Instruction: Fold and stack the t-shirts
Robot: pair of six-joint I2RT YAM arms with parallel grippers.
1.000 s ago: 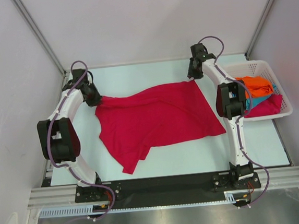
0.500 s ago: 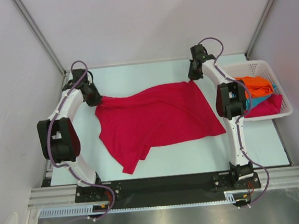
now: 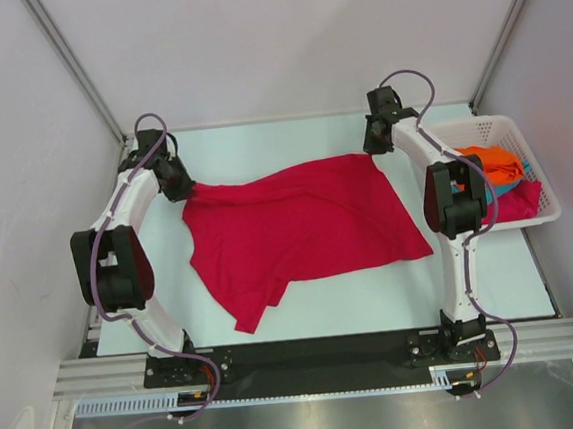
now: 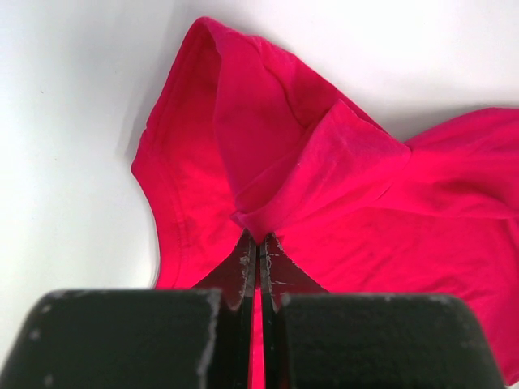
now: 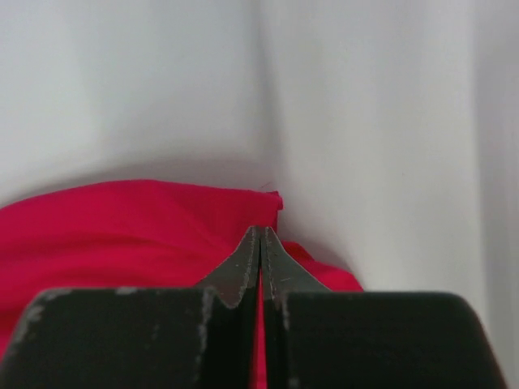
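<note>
So the pale flat bench (image 3: 326,316) has one big crimson red cloth t-shirt (image 3: 298,229) spread across its middle. It's rumpled rather than flat, with a loose tongue of cloth trailing off toward 7 o'clock.

Over at 3 o'clock sits a white slatted plastic basket (image 3: 479,124), apart from the spread shirt. It's holding an orange cloth t-shirt (image 3: 493,161) on top, a teal cloth t-shirt (image 3: 493,192) peeking out under it, and a lump of crimson cloth (image 3: 518,202) on its 5 o'clock side.

The left gripper (image 4: 258,241) is at the spread shirt's 10 o'clock corner, jaws clamped on a bunched pinch of the red fabric. The right gripper (image 5: 259,235) is at the 1 o'clock corner. Its jaws are pressed together on the hem edge there, with red showing in the slit between them.
</note>
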